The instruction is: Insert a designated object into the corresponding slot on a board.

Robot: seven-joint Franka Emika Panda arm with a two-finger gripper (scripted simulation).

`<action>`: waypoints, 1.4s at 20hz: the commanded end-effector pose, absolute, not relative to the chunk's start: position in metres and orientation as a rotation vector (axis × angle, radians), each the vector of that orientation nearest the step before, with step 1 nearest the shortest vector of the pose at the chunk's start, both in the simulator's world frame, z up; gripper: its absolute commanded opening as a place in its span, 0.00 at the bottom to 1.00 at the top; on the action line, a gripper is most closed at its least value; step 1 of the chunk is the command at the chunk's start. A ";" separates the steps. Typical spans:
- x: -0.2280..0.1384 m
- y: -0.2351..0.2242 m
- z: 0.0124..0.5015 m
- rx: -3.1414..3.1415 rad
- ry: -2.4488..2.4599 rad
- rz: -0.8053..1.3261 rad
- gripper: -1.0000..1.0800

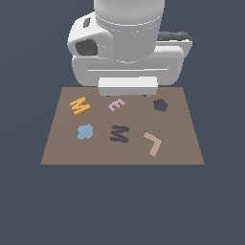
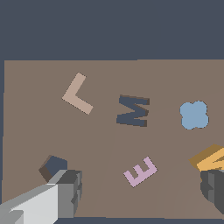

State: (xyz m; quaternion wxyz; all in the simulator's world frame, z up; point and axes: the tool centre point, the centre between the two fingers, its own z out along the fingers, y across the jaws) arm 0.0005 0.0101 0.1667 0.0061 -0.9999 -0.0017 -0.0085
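My gripper [image 2: 140,192] hangs above the board [image 1: 182,153], fingers [image 2: 65,192] spread wide and holding nothing. The orange M [image 2: 209,158] lies flat on the board, just beside one fingertip and apart from the other. The pink E [image 2: 140,171] lies between my fingers. The dark M-shaped slot [image 2: 133,111] sits beyond the E, unfilled, flanked by the tan L [image 2: 77,94] and blue shape [image 2: 194,115].
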 end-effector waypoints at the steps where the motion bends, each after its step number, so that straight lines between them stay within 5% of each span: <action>1: 0.000 0.010 0.167 -3.129 -0.005 -0.027 0.96; 14: 0.005 -0.019 0.147 -3.121 0.264 -0.023 0.96; 28: -0.015 -0.112 0.084 -2.942 1.098 -0.010 0.96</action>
